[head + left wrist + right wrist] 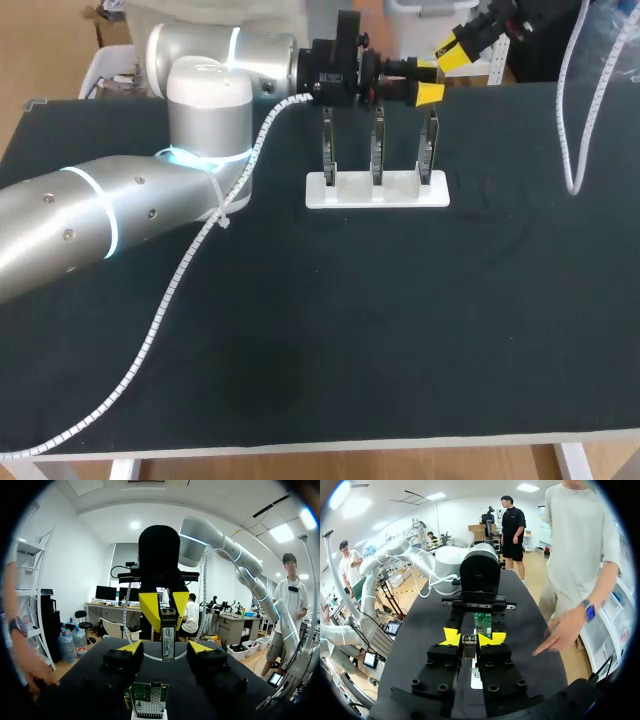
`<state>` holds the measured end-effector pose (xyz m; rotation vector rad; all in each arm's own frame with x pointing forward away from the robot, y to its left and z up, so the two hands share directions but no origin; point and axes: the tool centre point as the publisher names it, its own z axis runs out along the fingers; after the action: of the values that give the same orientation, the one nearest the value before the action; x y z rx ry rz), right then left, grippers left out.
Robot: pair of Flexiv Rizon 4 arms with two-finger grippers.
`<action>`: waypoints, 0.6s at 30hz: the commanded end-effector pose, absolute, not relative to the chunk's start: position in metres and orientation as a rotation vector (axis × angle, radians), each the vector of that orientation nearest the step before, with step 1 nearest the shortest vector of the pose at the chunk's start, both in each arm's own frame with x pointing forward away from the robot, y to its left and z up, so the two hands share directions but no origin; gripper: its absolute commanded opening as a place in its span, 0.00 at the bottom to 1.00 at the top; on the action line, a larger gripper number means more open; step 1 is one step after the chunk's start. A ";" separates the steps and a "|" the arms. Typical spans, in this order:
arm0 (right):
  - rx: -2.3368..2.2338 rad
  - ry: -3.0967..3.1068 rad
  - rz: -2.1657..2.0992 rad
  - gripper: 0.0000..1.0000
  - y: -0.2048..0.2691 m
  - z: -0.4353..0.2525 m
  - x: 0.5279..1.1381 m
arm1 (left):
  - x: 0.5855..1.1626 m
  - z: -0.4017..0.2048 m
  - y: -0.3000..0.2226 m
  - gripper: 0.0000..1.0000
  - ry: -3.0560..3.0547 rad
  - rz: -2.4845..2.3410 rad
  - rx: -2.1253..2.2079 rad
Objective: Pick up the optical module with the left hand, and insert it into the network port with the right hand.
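Nearest on the table is the white stand (377,192), with three cards (378,150) upright in its slots. In the left wrist view a green card (150,694) sits just under the left gripper, its port (149,709) facing up.

Above the cards, the left gripper (165,648) has its fingers spread wide and holds nothing. The module (168,635) hangs in the gap between them without touching either tip.

Farther out, the right gripper (471,638) is clamped on the module from both sides, and the module points down toward the card.

The handover looks done, so the step in hand is insertion. The left gripper should probably back off straight first, because a sideways brush could twist the module in the right fingers. The right arm then needs the module's long axis lined up with the port opening before any push. The push should go straight along that axis, as the card stands only in a slot and a skewed push could tilt it or shift the stand. I cannot tell which card's port is meant.
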<state>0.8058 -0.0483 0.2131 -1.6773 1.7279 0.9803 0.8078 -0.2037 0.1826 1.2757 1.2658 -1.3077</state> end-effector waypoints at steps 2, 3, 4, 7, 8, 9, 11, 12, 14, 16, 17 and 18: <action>-1.666 1.725 0.969 0.00 -0.048 0.213 0.799 | 0.808 0.182 -0.204 1.00 1.265 -1.306 1.276; -1.667 1.724 0.969 0.00 -0.048 0.213 0.799 | 0.808 0.182 -0.204 1.00 1.265 -1.306 1.276; -1.667 1.724 0.969 0.00 -0.048 0.213 0.800 | 0.808 0.182 -0.204 1.00 1.265 -1.306 1.276; -1.665 1.723 0.969 0.00 -0.048 0.213 0.800 | 0.808 0.182 -0.203 1.00 1.274 -1.311 1.276; -1.665 1.723 0.970 0.00 -0.048 0.213 0.800 | 0.808 0.182 -0.203 1.00 1.278 -1.311 1.278; -1.665 1.723 0.970 0.00 -0.048 0.213 0.800 | 0.808 0.182 -0.203 1.00 1.284 -1.309 1.279; -1.664 1.724 0.970 0.00 -0.048 0.213 0.800 | 0.808 0.181 -0.202 1.00 1.297 -1.305 1.274; -1.664 1.724 0.970 0.00 -0.048 0.213 0.800 | 0.808 0.181 -0.202 1.00 1.297 -1.305 1.274; -1.663 1.725 0.971 0.00 -0.048 0.212 0.800 | 0.808 0.182 -0.200 1.00 1.312 -1.293 1.282; -1.663 1.724 0.972 0.00 -0.048 0.212 0.800 | 0.809 0.182 -0.198 1.00 1.323 -1.274 1.297; -1.662 1.725 0.972 0.00 -0.048 0.212 0.800 | 0.809 0.183 -0.196 1.00 1.324 -1.269 1.303; -1.662 1.724 0.973 0.00 -0.048 0.212 0.800 | 0.809 0.184 -0.195 1.00 1.329 -1.258 1.309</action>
<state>0.8048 -0.0476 0.2125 -1.6695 1.7251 0.9825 0.8119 -0.1989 0.1777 1.3018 1.3145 -1.2733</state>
